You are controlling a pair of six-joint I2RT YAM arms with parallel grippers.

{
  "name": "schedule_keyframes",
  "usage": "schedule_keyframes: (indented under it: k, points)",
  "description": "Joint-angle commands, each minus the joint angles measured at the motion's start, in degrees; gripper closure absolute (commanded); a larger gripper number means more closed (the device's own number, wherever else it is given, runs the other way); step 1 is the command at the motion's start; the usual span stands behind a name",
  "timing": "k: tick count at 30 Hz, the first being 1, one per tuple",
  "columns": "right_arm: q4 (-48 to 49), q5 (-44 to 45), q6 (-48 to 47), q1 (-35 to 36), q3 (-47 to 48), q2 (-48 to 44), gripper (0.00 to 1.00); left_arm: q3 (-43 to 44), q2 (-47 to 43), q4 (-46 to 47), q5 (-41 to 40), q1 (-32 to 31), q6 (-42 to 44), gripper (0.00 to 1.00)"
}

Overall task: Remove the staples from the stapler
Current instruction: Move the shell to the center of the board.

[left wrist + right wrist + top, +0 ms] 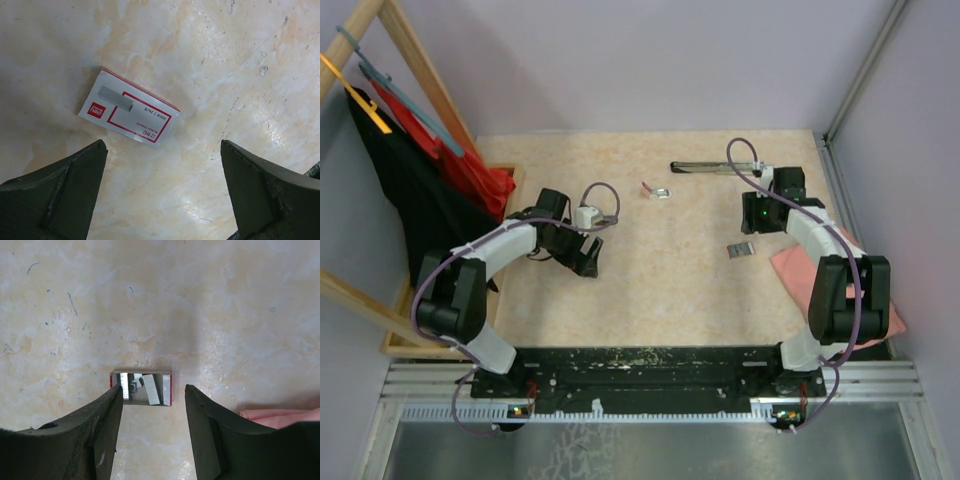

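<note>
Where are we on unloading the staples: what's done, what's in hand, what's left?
Done, apparently: grey staples lie loose in a small open box on the table. In hand: nothing. The right gripper hovers open over that box, and the left gripper is open and empty above a closed staple box. Left: unclear; the long silver bar at the far edge shows no staples from here.

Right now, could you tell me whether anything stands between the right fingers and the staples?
Nothing visible does. The staples lie in the small open box on the table, straight ahead of the right fingers, which are spread with nothing between them. The pink cloth sits off to the side, clear of that path.
</note>
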Motion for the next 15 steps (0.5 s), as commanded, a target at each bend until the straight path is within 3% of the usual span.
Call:
schedule_keyframes:
  k: [1, 15]
  points:
    - [2.17, 0.95, -0.85, -0.25, 0.02, -2.84, 0.47, 1.45, 2.51, -2.27, 3.44, 0.3, 0.51, 0.0]
    - [0.65, -0.79, -0.85, -1.69, 0.72, -2.09, 0.46, 5.58, 7.65, -0.16, 3.76, -5.69, 0.43, 0.0]
